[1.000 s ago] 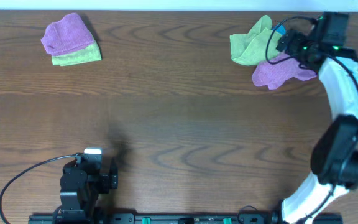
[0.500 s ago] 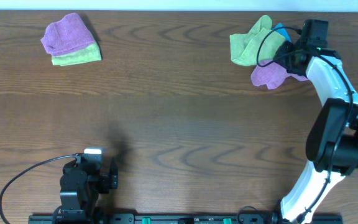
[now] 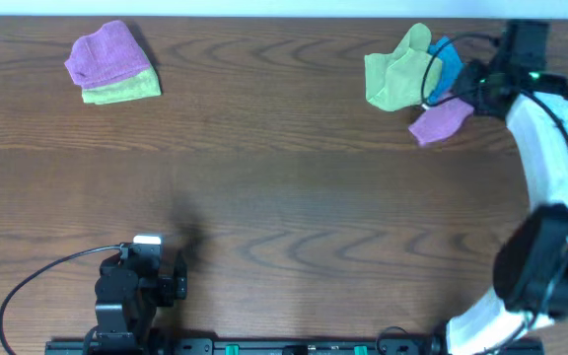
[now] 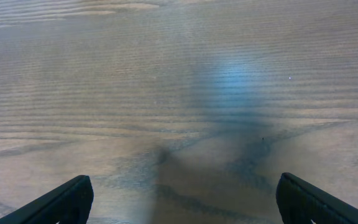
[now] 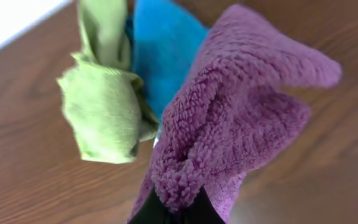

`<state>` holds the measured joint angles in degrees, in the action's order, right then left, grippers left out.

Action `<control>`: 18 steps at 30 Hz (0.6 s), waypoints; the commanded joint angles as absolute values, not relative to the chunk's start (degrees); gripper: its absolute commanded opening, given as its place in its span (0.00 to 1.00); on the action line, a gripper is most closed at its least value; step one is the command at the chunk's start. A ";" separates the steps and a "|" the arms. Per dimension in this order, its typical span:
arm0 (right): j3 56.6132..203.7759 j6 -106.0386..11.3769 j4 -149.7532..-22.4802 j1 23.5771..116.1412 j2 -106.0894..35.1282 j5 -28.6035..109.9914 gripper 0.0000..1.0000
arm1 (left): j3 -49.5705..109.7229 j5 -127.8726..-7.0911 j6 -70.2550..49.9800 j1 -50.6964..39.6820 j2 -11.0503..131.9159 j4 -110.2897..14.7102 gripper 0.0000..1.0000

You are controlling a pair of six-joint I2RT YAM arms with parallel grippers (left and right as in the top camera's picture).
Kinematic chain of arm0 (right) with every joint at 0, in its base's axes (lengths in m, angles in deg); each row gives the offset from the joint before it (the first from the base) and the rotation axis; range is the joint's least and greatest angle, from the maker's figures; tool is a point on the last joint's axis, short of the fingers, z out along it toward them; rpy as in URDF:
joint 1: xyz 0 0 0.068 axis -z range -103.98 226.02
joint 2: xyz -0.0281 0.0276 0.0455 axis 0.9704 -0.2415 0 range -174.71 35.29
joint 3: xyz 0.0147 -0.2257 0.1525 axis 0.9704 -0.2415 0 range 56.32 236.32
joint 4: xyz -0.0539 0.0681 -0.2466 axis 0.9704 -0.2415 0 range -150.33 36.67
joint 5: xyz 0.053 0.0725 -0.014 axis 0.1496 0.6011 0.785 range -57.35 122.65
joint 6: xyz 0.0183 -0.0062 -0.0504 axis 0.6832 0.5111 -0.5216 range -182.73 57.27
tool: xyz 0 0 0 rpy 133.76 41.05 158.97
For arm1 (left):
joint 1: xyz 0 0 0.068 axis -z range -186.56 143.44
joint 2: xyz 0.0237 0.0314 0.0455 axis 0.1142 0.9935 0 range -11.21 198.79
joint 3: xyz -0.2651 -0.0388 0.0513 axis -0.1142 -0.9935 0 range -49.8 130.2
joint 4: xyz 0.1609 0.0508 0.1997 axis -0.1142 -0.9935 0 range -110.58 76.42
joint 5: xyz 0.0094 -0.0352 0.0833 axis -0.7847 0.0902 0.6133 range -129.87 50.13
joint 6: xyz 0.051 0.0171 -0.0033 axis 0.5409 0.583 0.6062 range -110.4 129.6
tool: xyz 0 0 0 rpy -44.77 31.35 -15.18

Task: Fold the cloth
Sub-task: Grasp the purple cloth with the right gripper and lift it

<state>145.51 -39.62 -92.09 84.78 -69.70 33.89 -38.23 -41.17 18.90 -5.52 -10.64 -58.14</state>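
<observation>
1. Our right claw (image 5: 174,211) is clamped on a bunched ridge of the cloth (image 5: 241,118). The purple pile rises straight out from between its dark fingertips and hangs crumpled in front of it.
2. Our left claw (image 4: 182,202) is spread wide with nothing between its fingers, and only bare table (image 4: 179,74) lies ahead of it.
3. As we judge it, the task has barely started. The cloth is grasped, but no fold shows and no edge lies flat. It has yet to be brought clear, spread out and folded.
4. The right wrist view shows the pinch itself. It also shows the lime-green cloth (image 5: 104,112) and the blue cloth (image 5: 163,56) just beyond the claw and to its left, with the blue one close against the purple. We cannot find the white tag in this view.
5. The overhead view shows what the wrist cameras miss. Both arms are well apart, and a second purple cloth (image 3: 106,51) sits on a green one (image 3: 126,92) far from either claw. There the held cloth hangs as a small wad just beside the right claw.
</observation>
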 commanded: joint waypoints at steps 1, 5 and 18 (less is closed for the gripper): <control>146.23 -42.33 -93.67 84.62 -65.39 30.78 0.02 | -39.52 -40.97 19.88 -5.26 -11.01 -60.04 0.96; 146.23 -43.18 -95.53 84.62 -61.76 28.77 0.02 | -39.52 -40.97 19.88 -5.26 -11.01 -60.04 0.95; 146.23 -48.58 -114.04 79.55 -51.34 42.08 0.02 | -39.52 -40.97 19.88 -5.26 -11.01 -60.04 0.95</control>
